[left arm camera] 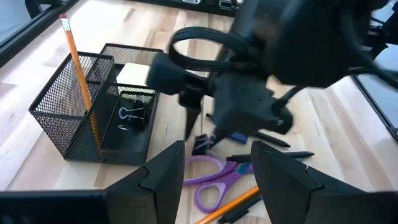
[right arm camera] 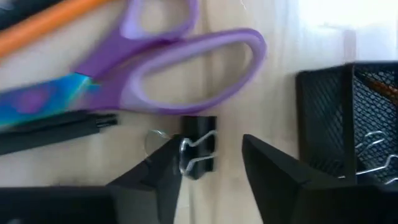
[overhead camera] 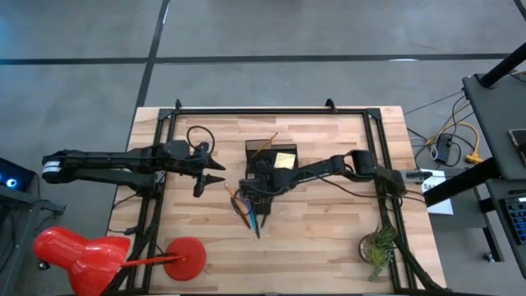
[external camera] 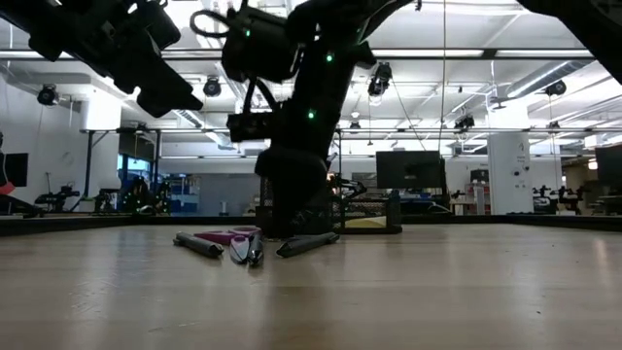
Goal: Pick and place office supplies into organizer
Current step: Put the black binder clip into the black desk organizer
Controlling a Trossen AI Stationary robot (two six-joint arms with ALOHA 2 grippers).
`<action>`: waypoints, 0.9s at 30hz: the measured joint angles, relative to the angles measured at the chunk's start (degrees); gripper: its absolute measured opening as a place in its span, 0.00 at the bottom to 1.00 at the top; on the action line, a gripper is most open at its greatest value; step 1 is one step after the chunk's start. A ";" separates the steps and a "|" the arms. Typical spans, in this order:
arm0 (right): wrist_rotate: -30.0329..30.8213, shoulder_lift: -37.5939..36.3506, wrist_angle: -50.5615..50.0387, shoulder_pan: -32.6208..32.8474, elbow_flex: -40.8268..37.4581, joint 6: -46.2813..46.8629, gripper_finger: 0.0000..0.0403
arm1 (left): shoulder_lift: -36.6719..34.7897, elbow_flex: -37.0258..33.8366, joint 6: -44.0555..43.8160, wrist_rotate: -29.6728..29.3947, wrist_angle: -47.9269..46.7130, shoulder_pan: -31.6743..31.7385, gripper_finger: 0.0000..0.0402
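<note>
The black mesh organizer (overhead camera: pixel 271 156) (left arm camera: pixel 93 118) stands mid-table. An orange pencil (left arm camera: pixel 78 62) stands in its tall section, and a yellow sticky pad (left arm camera: pixel 134 74) and a binder clip (left arm camera: pixel 129 114) lie in its low ones. On the table just near of it lie purple-handled scissors (right arm camera: pixel 180 62) (left arm camera: pixel 211 177), another orange pencil (left arm camera: pixel 230 205), dark pens (left arm camera: pixel 273 152) and a small black binder clip (right arm camera: pixel 200 152). My right gripper (right arm camera: pixel 211 143) (overhead camera: pixel 256 187) is open and low over this clip, one finger on each side. My left gripper (left arm camera: pixel 217 149) (overhead camera: pixel 215 174) is open, raised left of the pile. My right gripper comes down from above over the black binder clip's body (right arm camera: pixel 202 134), which lies flat on the table. One finger (right arm camera: pixel 165 165) covers a wire handle of the clip. I cannot tell whether it touches the clip. The other finger stands apart from it.
A black rail frame (overhead camera: pixel 271 109) runs round the table's edges. A red lamp-like object (overhead camera: pixel 82 251) sits at the near left corner and a small plant (overhead camera: pixel 378 251) at the near right. Bare wood lies right of the organizer.
</note>
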 joint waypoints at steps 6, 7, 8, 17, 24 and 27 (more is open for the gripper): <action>-0.40 0.09 -0.24 -0.50 0.00 -0.98 0.16 | 0.24 -0.15 0.00 0.02 -0.10 -0.01 0.42; -0.38 0.10 -0.22 -0.74 0.00 -1.01 0.13 | 0.28 -0.15 0.01 0.01 0.01 0.01 0.42; -0.26 0.10 -0.20 -0.89 0.00 -1.16 0.10 | 0.36 -0.15 0.01 0.00 0.06 0.01 0.42; 5.27 -1.54 -9.24 -0.71 5.07 0.82 0.02 | 0.44 -0.18 0.00 0.00 -0.01 0.00 0.42; 7.39 -5.89 -11.05 -3.64 6.95 7.01 0.02 | 0.36 -0.20 0.00 0.00 0.01 0.01 0.42; 3.58 -3.71 -8.52 -6.56 4.85 6.06 0.02 | 0.32 -0.20 0.00 0.00 0.06 0.01 0.42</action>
